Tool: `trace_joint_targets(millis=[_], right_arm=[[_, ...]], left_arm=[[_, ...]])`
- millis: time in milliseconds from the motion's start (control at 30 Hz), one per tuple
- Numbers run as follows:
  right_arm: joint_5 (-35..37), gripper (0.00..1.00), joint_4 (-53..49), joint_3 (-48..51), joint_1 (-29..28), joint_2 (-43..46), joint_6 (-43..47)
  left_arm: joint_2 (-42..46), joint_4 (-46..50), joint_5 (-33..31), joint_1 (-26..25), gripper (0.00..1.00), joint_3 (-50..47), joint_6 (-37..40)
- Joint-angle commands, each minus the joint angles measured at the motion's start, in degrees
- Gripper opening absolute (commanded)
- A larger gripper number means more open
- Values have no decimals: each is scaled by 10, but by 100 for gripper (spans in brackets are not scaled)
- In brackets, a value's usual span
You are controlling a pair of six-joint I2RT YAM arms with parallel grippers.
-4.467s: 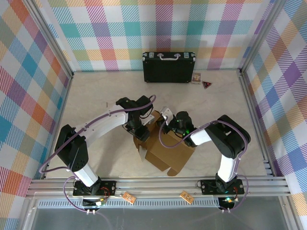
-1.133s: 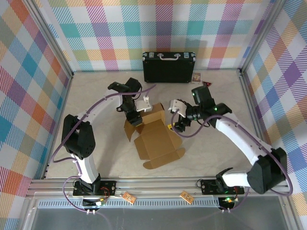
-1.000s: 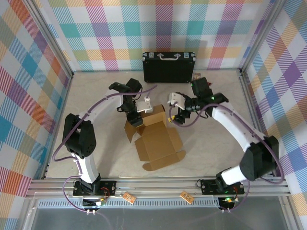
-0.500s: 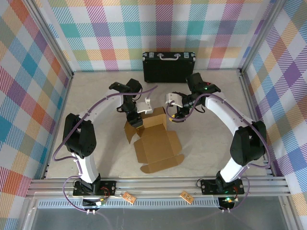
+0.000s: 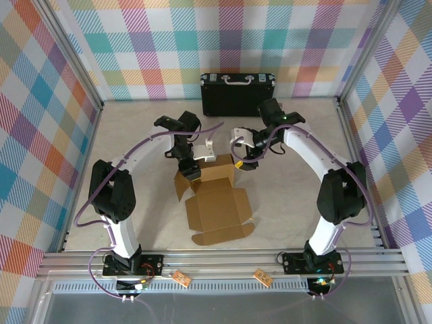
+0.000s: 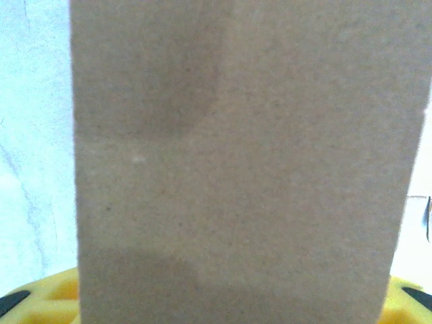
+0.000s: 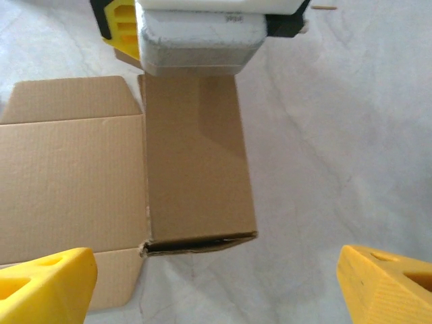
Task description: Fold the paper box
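While paper box (image 5: 216, 206) is clamped by left gripper (image 5: 191, 167), right gripper (image 7: 216, 287) is spread wide, empty. Fold should be pressed squarely.

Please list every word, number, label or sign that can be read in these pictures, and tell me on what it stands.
No text can be read.
Dark print on the grey block of the left hand: too small to read.
Two small orange boards near the arm bases: markings too small to read.
The paper box: plain, no print.
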State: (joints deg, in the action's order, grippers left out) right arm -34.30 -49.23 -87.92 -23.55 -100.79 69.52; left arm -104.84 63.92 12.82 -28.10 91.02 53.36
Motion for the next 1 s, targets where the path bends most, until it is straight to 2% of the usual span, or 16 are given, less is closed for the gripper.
trace_joint_targets(millis=[0,433,667,800,967], right_arm=[[-49,92,-33,-4,-11,-15,12],[-57,83,-23,-21,-17,-73,14],[-61,74,-16,-19,-22,-80,4],[-56,63,-14,-22,-23,-80,0],[-57,55,-13,-20,-30,-85,-6]], left_arm=[[11,3,9,-5,54,12,17],[28,-21,14,-5,53,-11,32],[37,-38,4,-4,54,-23,34],[41,-44,0,-5,54,-27,32],[55,-81,1,-5,56,-46,30]])
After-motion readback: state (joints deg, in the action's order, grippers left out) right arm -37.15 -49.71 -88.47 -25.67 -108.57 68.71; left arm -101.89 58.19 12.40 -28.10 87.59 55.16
